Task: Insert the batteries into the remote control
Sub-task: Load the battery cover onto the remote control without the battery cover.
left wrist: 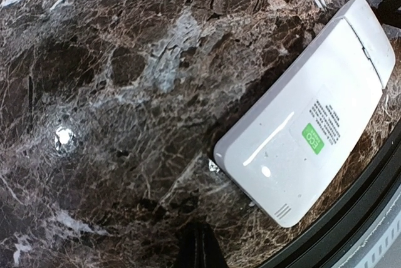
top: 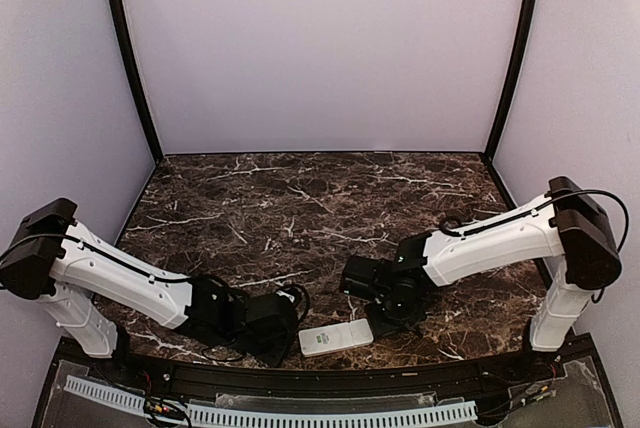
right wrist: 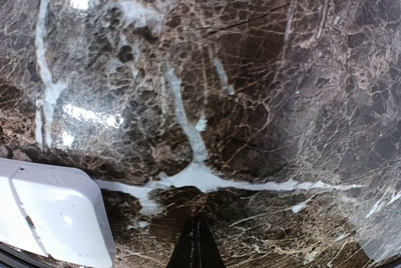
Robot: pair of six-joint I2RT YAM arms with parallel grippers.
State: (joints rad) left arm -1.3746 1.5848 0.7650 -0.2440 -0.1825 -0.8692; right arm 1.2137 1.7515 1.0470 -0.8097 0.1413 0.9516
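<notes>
Table (top: 320, 198) of dark stone lies under everything. The white remote control (left wrist: 307, 136) lies flat on it, back up, right of the left gripper (left wrist: 197, 249) and left of the right gripper (right wrist: 195, 248), touching neither. Both grippers are pressed together, holding nothing.

remote control (top: 335, 337) near edge, table (top: 300, 198) beyond free

Only one thing carries writing: the flat white plastic rectangular remote control (left wrist: 276, 155), lying ahead and to the right of the left pincer (left wrist: 197, 246). On its plain back, about midway along, is a small green rectangular sticker (left wrist: 312, 137) with white letters that seem to read "ECO". Grey fine print (left wrist: 330, 119) just beyond the sticker is too small to read.
</notes>
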